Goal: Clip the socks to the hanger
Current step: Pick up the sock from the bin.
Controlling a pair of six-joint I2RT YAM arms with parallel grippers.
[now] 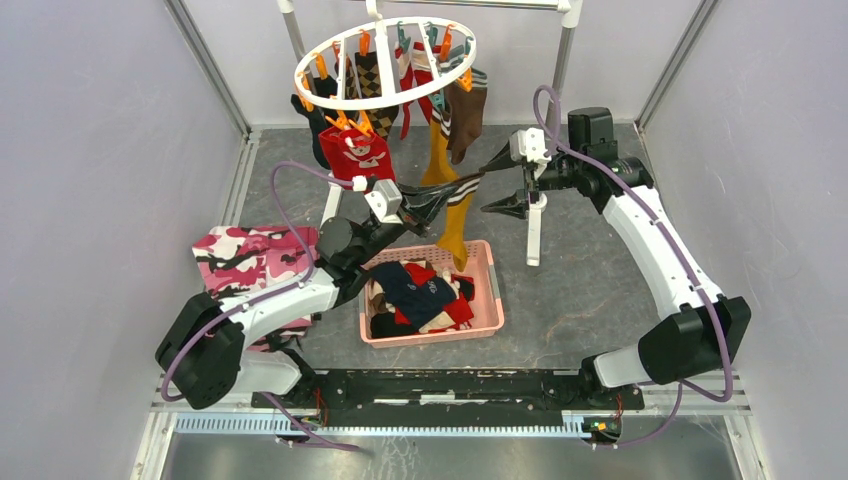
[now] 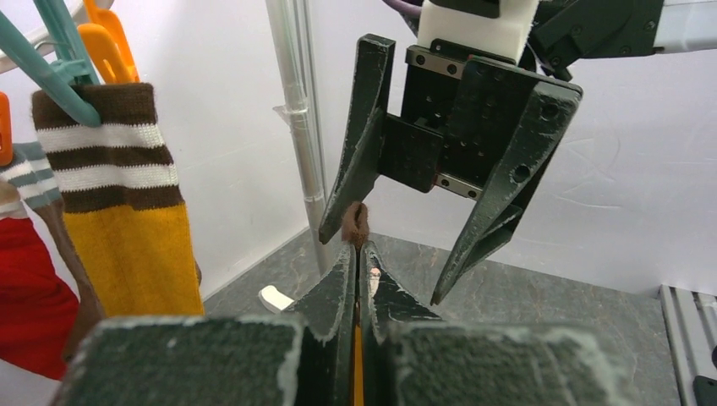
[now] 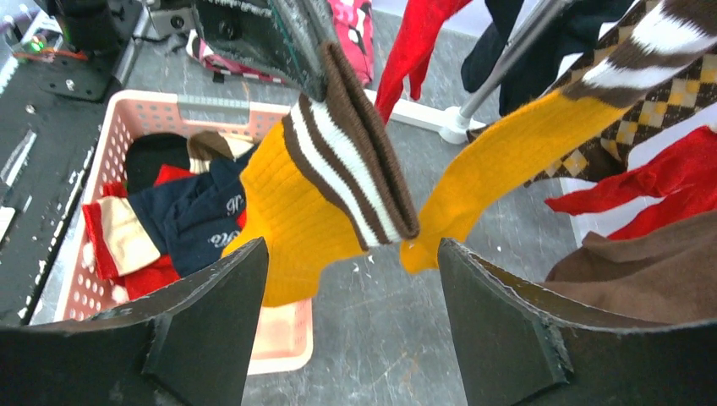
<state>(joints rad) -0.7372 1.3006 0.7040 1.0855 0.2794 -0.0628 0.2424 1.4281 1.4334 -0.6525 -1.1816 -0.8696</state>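
Two arms were on the grey counter (image 1: 590, 280), both raised toward the far middle.

Item 1, left pincer (image 2: 358, 254): fingers pressed together on the brown-and-white striped cuff of a mustard yellow sock (image 3: 296, 211). A small brown tuft of cuff stood just past the fingertips. The foot of the sock hung down over the far edge of a pink basket (image 1: 493, 290).

Item 2, right pincer (image 3: 351, 249): jaws wide apart and pointing left at the left pincer, one on each side of the held cuff. Contact between the nearer jaw and the tuft could not be made out.

Item 3, white round hanger (image 1: 383, 60): hung at far centre from a metal pole rack (image 2: 296, 110). Orange and teal clips were around its rings. Socks clipped there included a red one (image 1: 355, 155), a second mustard one (image 1: 437, 160) and a brown one (image 1: 465, 120), with an argyle one among them.

Item 4, loose socks (image 1: 420, 290): navy, red, black and tan, heaped inside the basket at near centre, between the two arms.

Item 5, pink camouflage cloth (image 1: 250, 255): lay on the counter to the left of the basket, partly under the left arm.
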